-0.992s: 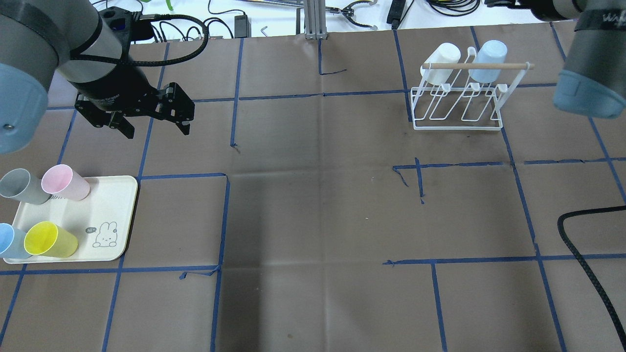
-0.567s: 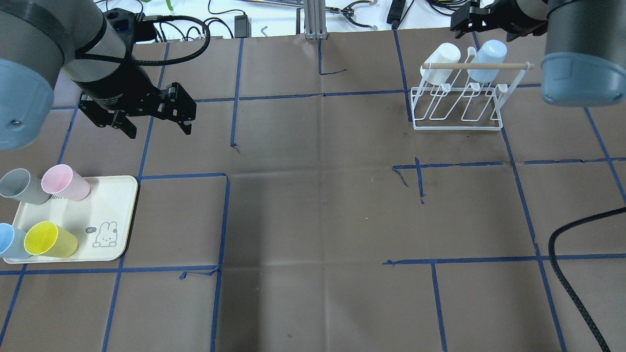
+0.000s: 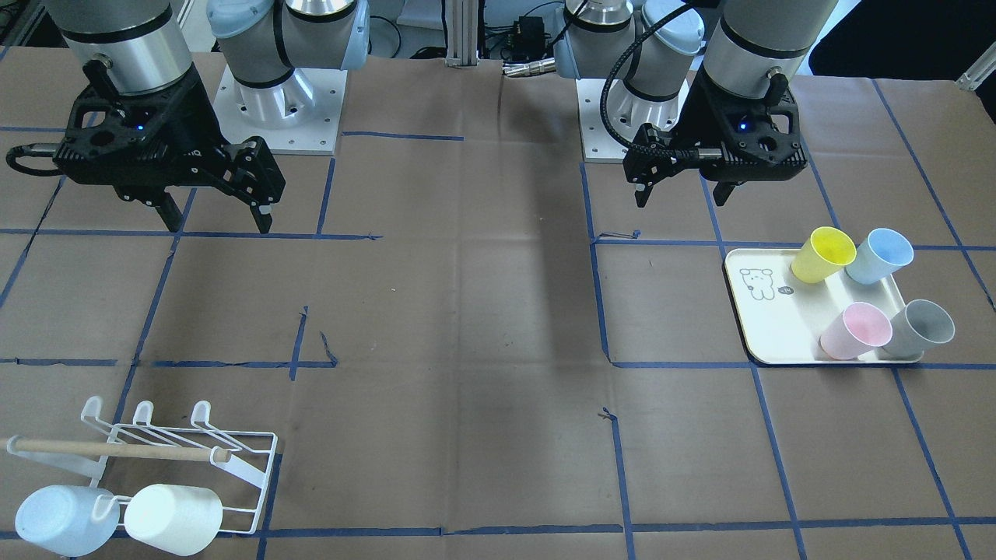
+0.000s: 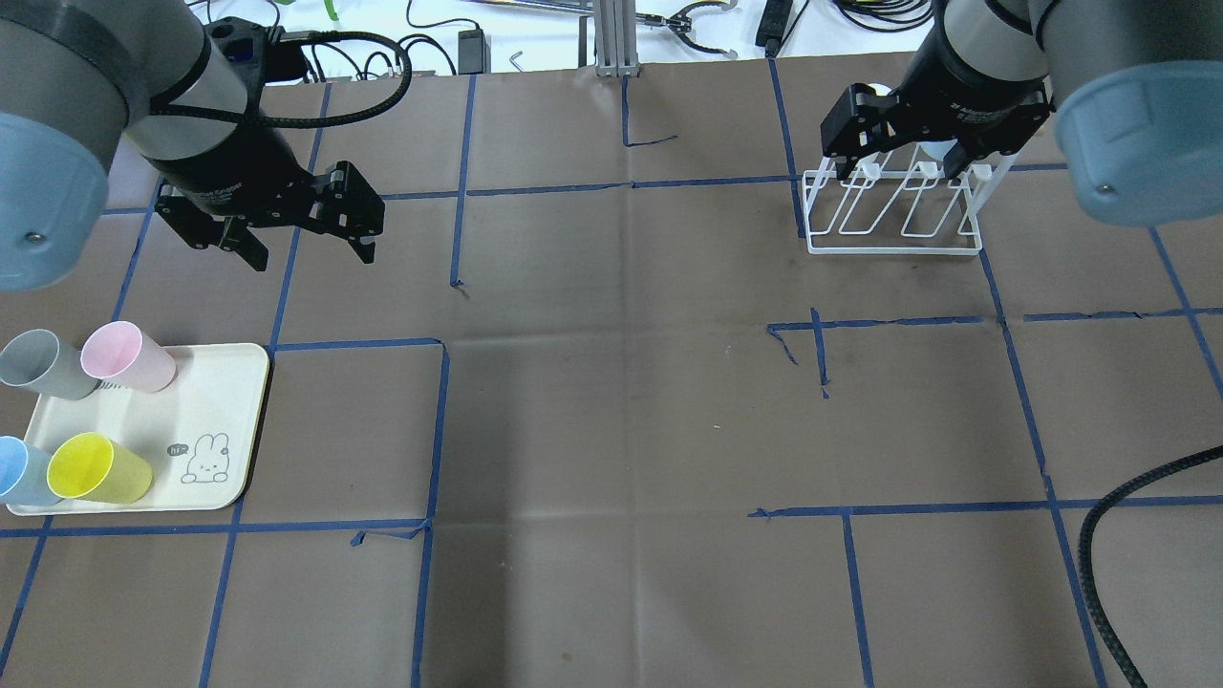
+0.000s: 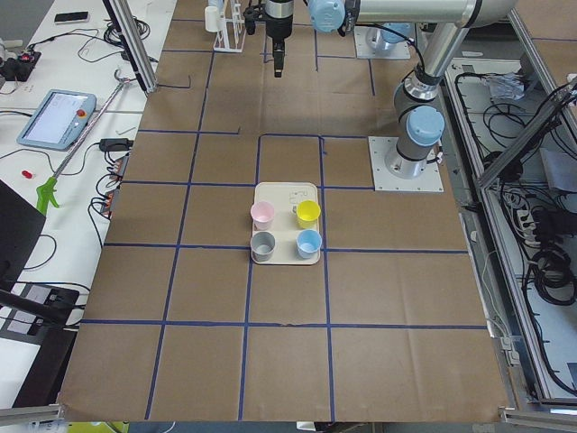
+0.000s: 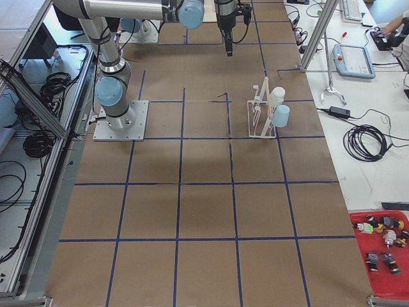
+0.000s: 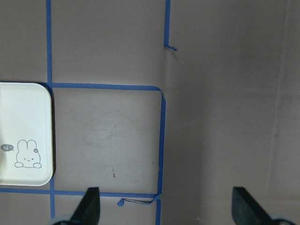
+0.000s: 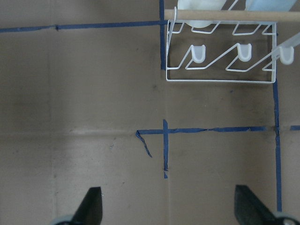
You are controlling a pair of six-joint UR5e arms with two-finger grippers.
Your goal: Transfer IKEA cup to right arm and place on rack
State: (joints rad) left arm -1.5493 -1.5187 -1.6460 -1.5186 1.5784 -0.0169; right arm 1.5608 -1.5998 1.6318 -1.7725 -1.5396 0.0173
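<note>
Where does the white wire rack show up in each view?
Front-facing: rack in the bottom left corner.
Overhead: upper right.
Exterior left: top edge, left of centre, small.
Exterior right: right of centre, upper half.
Left wrist: not in view.
Right wrist: top right.
Landmark: blue tape cross near it, also seen overhead and from the right wrist.

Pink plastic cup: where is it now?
Overhead view, left side: the pink plastic cup sits on the cream bunny tray, at its far end, beside the grey cup.
</note>
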